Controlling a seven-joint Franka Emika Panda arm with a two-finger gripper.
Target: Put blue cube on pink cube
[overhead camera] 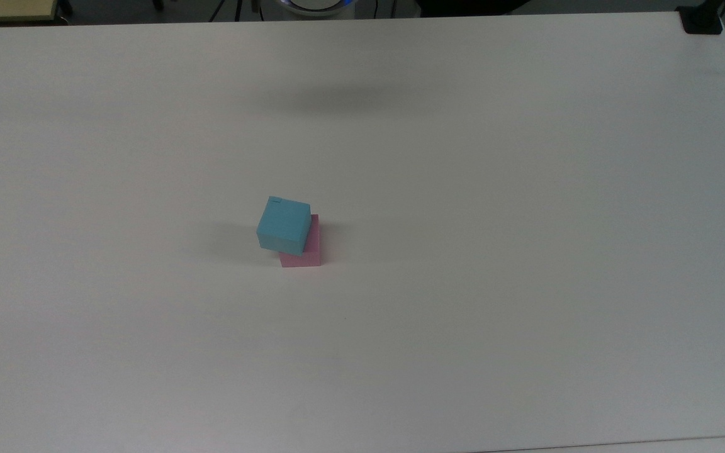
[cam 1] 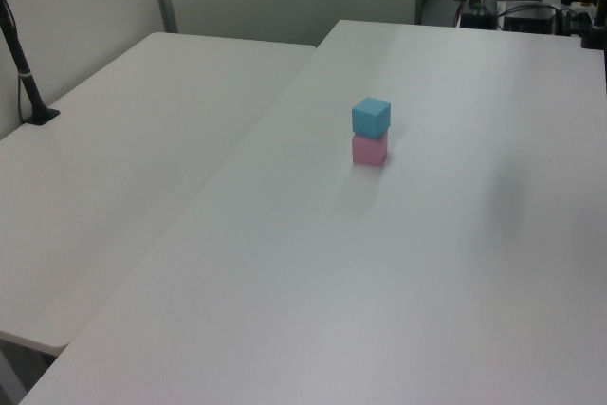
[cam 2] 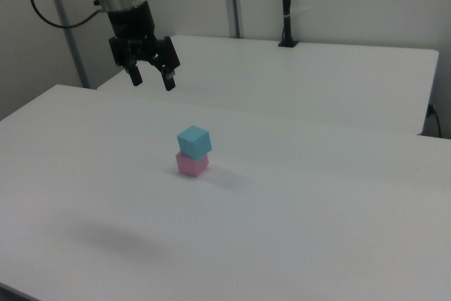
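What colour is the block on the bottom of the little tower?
Pink. The pink cube sits under the blue cube, clearest in the right view.

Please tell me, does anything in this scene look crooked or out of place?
Slightly. The blue cube rests on the pink cube, but it is turned at an angle to it, so their edges do not line up. The open gripper hangs well above the table, apart from the stack.
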